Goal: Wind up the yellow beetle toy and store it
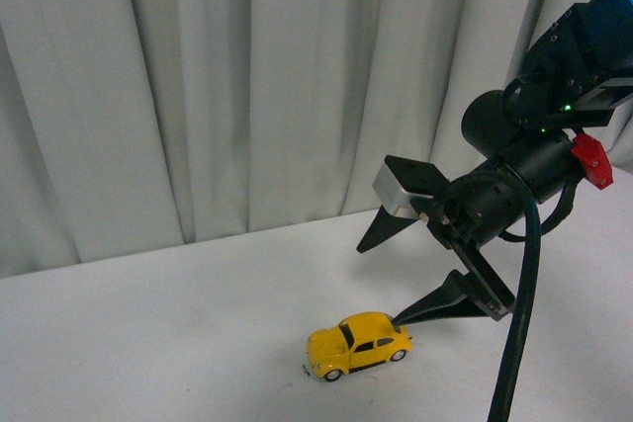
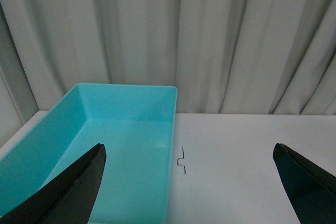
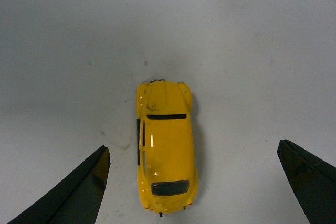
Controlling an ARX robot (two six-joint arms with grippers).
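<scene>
The yellow beetle toy [image 1: 359, 345] sits on its wheels on the white worktop [image 1: 148, 343], at about 5 o'clock in the front view. Its nose points to about 8 o'clock. It is round and shiny, with dark windows and black wheels with silver middles.

The right wrist view looks down on the toy [image 3: 165, 153] from above. It shows the smooth roof, the front and back windows, and a door line along one side. The front view shows the toy mostly from one side.

The right gripper [image 1: 384, 284] hangs just above the toy, at 1 o'clock from it. It is spread wide and holds nothing. In the front view its lower fingertip looks very close to the toy's back end. The right wrist view shows a black pointed finger [image 3: 79, 192] on each side of the toy, with bare worktop between them and the toy.

The right arm is black and round, with a small silver block [image 1: 396, 185], a red part [image 1: 591, 160] and a thick black cable [image 1: 519, 323].

Only the left wrist view shows the left gripper [image 2: 189, 148], also spread wide and holding nothing. It also shows a smooth teal plastic tub [image 2: 126, 108] with straight walls, and a tiny bent wire [image 2: 182, 160] just beside the tub.

A pale curtain [image 1: 198, 96] with soft folds hangs behind the worktop.
</scene>
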